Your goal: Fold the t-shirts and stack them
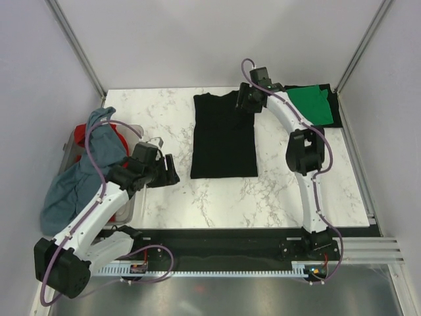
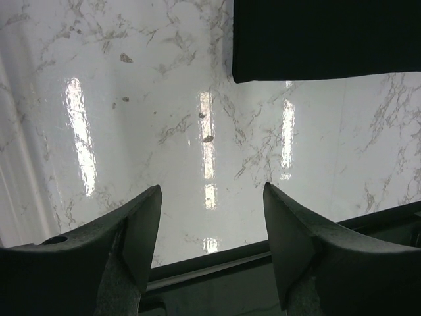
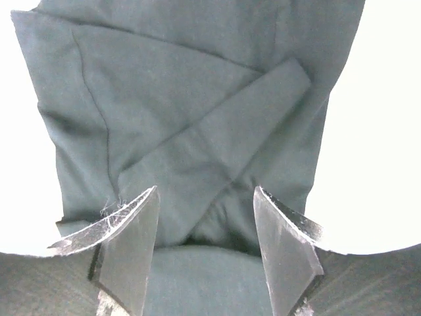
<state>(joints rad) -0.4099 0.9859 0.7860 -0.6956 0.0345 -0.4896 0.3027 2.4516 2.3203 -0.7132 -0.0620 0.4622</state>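
A black t-shirt [image 1: 223, 141] lies flat mid-table as a long rectangle with its sleeves folded in. My right gripper [image 1: 245, 100] hovers open over its far end; in the right wrist view the open gripper [image 3: 205, 197] straddles the shirt's [image 3: 197, 112] crossed sleeve folds and grips nothing. My left gripper [image 1: 168, 172] is open and empty over bare marble, left of the shirt's near-left corner [image 2: 322, 39]; it also shows in the left wrist view [image 2: 210, 197]. A green t-shirt [image 1: 309, 104] lies folded on another black one [image 1: 335, 112] at the back right. A grey-blue t-shirt [image 1: 82, 168] drapes over the bin, with a red one [image 1: 80, 135] behind it.
A translucent grey plastic bin [image 1: 135, 205] stands at the table's left edge beside my left arm. The black front rail [image 1: 223, 238] runs along the near edge. White walls and metal posts enclose the marble table [image 1: 217, 197].
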